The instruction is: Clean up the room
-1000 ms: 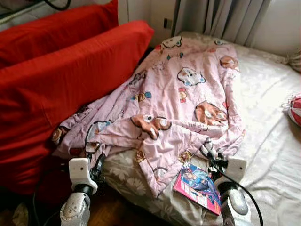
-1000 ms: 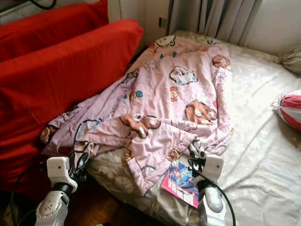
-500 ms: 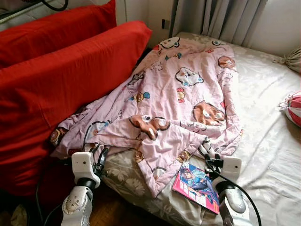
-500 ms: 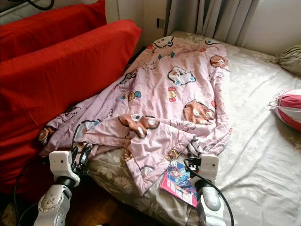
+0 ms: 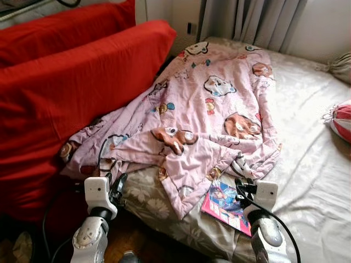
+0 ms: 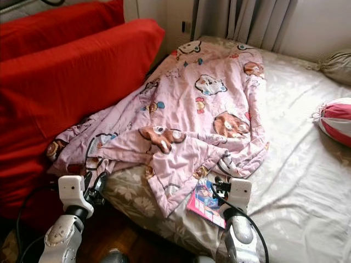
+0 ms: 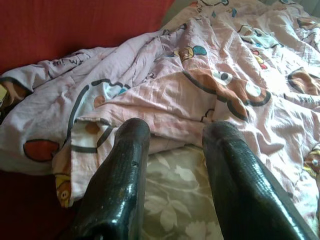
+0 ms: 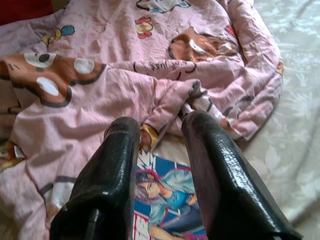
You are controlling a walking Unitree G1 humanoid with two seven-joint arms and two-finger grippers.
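A soft, crumpled pink blanket [image 5: 208, 120] with cartoon animal prints sprawls across the pale floral-patterned bed [image 5: 307, 164], bunched up against the big red cushions [image 5: 71, 87]. A glossy, flat comic book [image 5: 225, 204] lies at the blanket's near edge. The right gripper [image 8: 160, 135] hovers right over that comic, fingers spread, holding nothing. The left gripper [image 7: 172, 140] sits low at the bed's edge, fingers parted, just short of the blanket's hem. Both silver arms reach up from below. A striped red-and-white ball [image 5: 341, 119] rests far right.
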